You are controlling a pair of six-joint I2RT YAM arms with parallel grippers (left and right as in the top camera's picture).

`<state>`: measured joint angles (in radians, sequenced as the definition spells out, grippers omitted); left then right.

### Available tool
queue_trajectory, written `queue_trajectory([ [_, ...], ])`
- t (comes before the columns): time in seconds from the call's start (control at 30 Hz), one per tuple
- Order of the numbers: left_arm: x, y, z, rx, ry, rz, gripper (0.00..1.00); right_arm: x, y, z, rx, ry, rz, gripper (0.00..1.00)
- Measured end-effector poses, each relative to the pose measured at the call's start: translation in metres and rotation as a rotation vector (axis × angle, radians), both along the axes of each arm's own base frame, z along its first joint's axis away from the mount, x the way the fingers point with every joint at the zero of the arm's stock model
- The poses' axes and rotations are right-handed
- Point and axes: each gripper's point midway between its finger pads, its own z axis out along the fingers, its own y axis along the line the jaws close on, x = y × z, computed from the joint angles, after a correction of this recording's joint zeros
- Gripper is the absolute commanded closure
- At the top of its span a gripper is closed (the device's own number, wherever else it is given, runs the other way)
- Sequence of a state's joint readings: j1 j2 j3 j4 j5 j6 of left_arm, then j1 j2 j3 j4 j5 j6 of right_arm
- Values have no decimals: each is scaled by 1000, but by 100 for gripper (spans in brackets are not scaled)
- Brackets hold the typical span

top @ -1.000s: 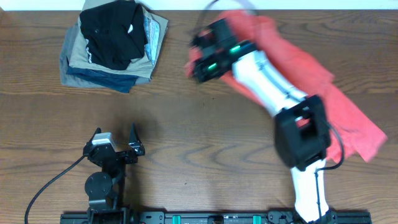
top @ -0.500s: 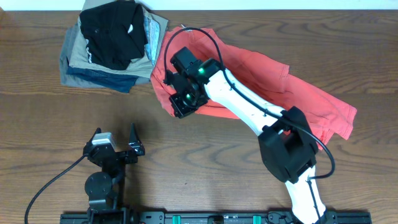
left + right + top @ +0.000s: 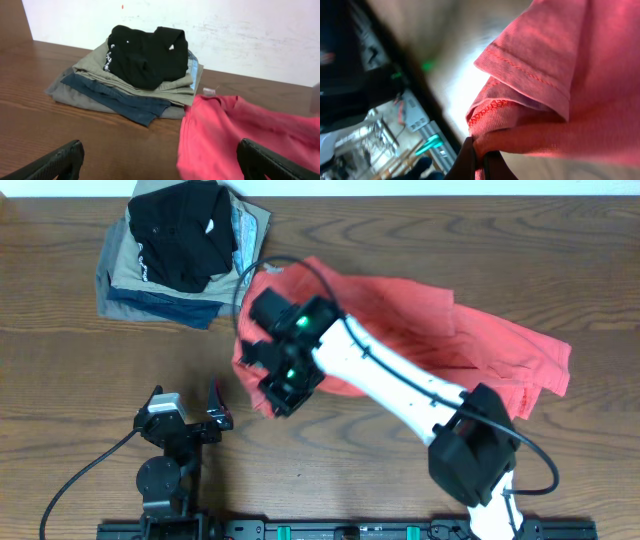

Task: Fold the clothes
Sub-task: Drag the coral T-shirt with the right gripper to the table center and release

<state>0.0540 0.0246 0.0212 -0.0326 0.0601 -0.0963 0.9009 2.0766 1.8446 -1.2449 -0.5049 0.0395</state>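
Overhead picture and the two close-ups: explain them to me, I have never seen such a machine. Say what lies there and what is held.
Two robot arms work at a wooden table. One picture looks down from above; the other two come from a camera on each wrist. A coral-red T-shirt lies rumpled beside a stack of folded garments. The right gripper, two fingers at the white arm's end, is shut on the shirt's hemmed edge. The left gripper stands open near the front edge, holding nothing.
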Motion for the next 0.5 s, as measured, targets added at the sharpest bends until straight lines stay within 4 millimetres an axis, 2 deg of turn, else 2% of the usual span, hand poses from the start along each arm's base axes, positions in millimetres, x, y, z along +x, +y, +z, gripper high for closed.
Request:
queue_trajectory([
  [0.17, 0, 0, 0, 0, 0, 3, 2, -49, 18, 1, -9, 21, 110, 99],
  [0.33, 0, 3, 0, 14, 2, 12, 2, -56, 16, 3, -36, 14, 112, 99],
  [0.5, 0, 0, -1, 24, 4, -1, 2, -54, 9, 2, -72, -6, 105, 99],
])
